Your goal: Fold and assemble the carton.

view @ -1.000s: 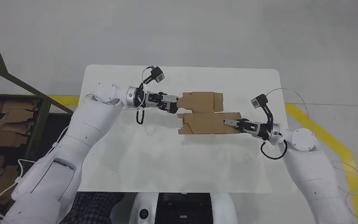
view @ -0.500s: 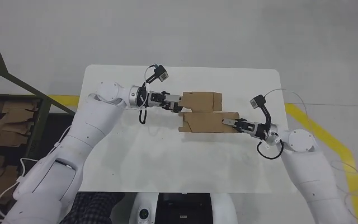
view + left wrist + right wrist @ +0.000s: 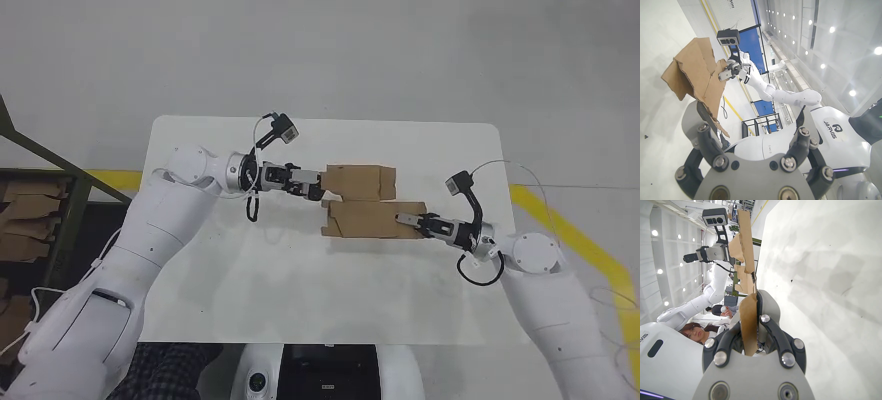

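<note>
**One carton between two grippers**

One flat carton (image 3: 362, 214) of brown corrugated cardboard is at the middle of the smooth white table (image 3: 250, 290). Its shape is two long panels side by side, with flaps and ragged, torn edges. The right gripper (image 3: 406, 218) is clamped on one end flap. The left gripper (image 3: 316, 185) is at the opposite end with its two fingers (image 3: 703, 113) spread wide. One finger touches the cardboard edge and the other is apart from it.
</note>
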`<state>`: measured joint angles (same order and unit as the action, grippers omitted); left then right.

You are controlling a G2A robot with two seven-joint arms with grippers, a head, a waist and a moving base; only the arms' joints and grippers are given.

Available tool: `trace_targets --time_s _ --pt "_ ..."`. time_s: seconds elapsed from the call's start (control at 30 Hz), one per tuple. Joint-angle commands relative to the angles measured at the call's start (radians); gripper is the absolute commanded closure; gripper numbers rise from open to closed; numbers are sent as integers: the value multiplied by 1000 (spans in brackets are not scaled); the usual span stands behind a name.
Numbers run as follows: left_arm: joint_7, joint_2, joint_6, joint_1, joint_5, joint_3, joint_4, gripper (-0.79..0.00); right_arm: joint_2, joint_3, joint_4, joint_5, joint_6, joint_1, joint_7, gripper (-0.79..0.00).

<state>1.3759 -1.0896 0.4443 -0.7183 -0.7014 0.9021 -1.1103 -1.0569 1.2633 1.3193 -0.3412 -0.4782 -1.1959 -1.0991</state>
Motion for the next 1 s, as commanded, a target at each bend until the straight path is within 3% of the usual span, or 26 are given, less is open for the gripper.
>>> trace_targets --time_s 0.0,0.8,0.9,0.93,0.97 --pt "1 -1 -1 3 0 -1 0 -785 1 -1 6 6 -5 -1 -1 0" --pt "-8 -40 8 79 47 -55 105 -785 10 -1 79 3 -8 -33 16 0" --pt "-14 -44 14 85 64 -59 119 -471 11 -1 83 4 -7 -35 18 0" --pt "-16 -46 16 86 68 -61 124 -397 11 -1 84 2 -6 -36 19 0" --pt "-18 -47 17 88 71 -62 127 -385 11 -1 85 1 -7 -36 21 0"
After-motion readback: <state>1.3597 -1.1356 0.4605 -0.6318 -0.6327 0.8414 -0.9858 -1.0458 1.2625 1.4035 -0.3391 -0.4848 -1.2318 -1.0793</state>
